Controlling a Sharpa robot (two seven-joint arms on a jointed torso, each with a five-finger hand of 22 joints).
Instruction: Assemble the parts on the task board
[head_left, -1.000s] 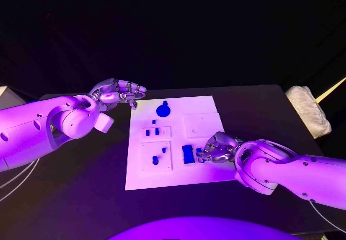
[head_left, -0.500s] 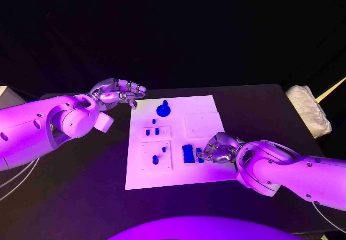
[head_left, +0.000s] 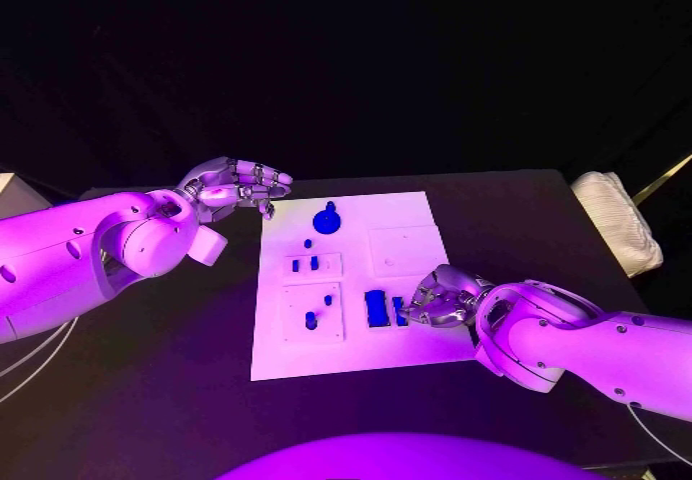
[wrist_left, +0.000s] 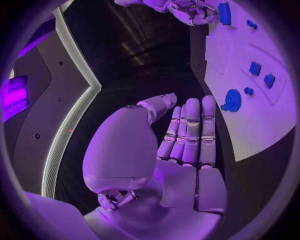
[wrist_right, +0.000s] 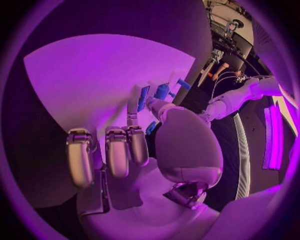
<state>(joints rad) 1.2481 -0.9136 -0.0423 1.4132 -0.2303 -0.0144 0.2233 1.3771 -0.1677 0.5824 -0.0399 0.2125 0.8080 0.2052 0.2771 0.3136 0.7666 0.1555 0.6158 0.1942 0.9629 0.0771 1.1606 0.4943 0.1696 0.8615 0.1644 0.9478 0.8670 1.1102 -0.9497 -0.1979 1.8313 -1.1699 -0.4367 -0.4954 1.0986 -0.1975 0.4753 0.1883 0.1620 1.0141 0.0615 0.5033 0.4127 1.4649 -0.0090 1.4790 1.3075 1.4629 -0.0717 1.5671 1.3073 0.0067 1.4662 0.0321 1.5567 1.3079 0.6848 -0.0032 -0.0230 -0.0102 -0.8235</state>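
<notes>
Your task board (head_left: 418, 345) lies flat in the middle of the black table (head_left: 173, 400). Right hand (head_left: 440, 298) sits low over the board's right side, fingers curled in toward a blue rectangular part (head_left: 378, 308) just to its left; a smaller blue piece (head_left: 400, 310) is right at the fingertips. Can't tell if the hand actually grips either one. Right wrist view shows the fingers bent, with blue parts just past the thumb tip (wrist_right: 152, 102).

Left hand (head_left: 235, 186) hovers off the board's far left corner, over the table, holding nothing. In the left wrist view its fingers (wrist_left: 192, 131) lie straight and close together, thumb alongside.

On the board you have a round blue part (head_left: 327, 219) at the far end, a tiny blue peg (head_left: 307, 243) nearer, then two small blue pieces (head_left: 304, 264) side by side in a raised oblong plate. Nearer still, a square plate (head_left: 313, 312) carries a small blue dot and a longer blue piece (head_left: 310, 321). A blank square plate (head_left: 404, 250) sits to the right, far of the right hand.
</notes>
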